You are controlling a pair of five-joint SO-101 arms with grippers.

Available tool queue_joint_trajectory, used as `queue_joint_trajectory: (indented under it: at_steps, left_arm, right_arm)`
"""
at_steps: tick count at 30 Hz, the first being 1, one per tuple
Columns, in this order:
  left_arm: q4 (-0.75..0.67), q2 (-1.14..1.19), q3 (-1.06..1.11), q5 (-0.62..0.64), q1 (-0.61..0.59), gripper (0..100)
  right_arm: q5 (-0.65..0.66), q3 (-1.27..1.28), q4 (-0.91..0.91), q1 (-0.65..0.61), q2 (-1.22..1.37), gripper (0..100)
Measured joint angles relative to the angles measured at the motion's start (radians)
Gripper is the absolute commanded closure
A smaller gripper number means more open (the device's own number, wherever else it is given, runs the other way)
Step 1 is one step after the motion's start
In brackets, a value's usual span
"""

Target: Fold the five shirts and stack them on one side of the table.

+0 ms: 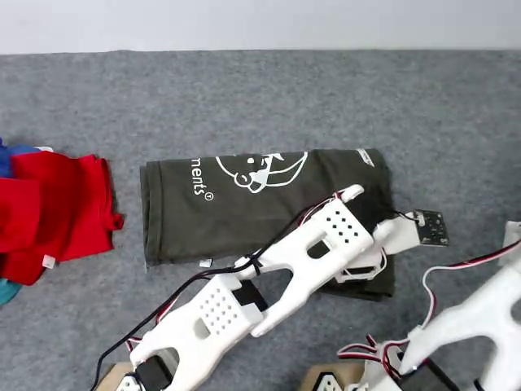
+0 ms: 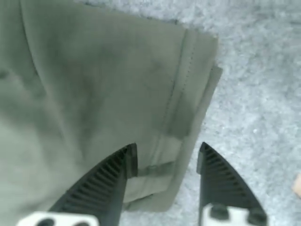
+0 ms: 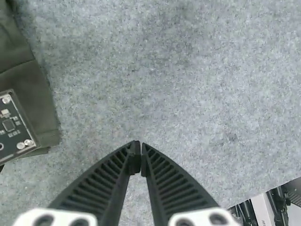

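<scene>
At the far left of the table [image 1: 260, 90] we see a pile of red shirts [image 1: 61, 204] lying over a blue shirt [image 1: 10, 159]. We take this to be the stack of finished pieces. Well apart from it, near the middle, lies the green shirt [image 1: 236, 204], narrowed to a long band with its white print facing up.

The left arm [image 1: 269, 281] reaches diagonally across this band to its right end. There the left gripper [image 2: 168, 149] stands moderately wide with nothing in it. It straddles the shirt's layered, stitched edge, one finger over the cloth and the other over the bare grey surface just beside it. We cannot tell whether the tips touch the fabric.

Just right of the shirt we see a small circuit board [image 1: 429, 228] on that arm's wrist. Farther right, the right arm [image 1: 476, 314] hangs over bare table. The right gripper [image 3: 140, 147] is pressed tip to tip on nothing, with a corner of the green shirt nearby.

We judge the step in hand to be the cross-fold of the green shirt, with the grasp on its right end not yet made. The next move calls for lowering until the jaws bracket every layer of that edge, then pinching firmly. The end can then be carried leftward over the band so that no under-layer slips out. After that, the folded shirt has to go onto the red pile.
</scene>
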Motion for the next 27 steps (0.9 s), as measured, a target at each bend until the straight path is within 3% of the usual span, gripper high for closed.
queue_joint_trajectory:
  at_steps: [14,22,27]
  left_arm:
    - [-0.023,0.002,0.12,0.002,0.011,79]
    - [-0.129,0.002,0.163,0.08,0.008,99]
    - [-0.137,0.002,0.164,0.084,0.009,99]
  right_arm:
    - [0.0,0.0,0.0,0.0,0.0,98.9]
    - [0.0,0.0,0.0,0.0,0.0,98.9]
    - [0.0,0.0,0.0,0.0,0.0,98.9]
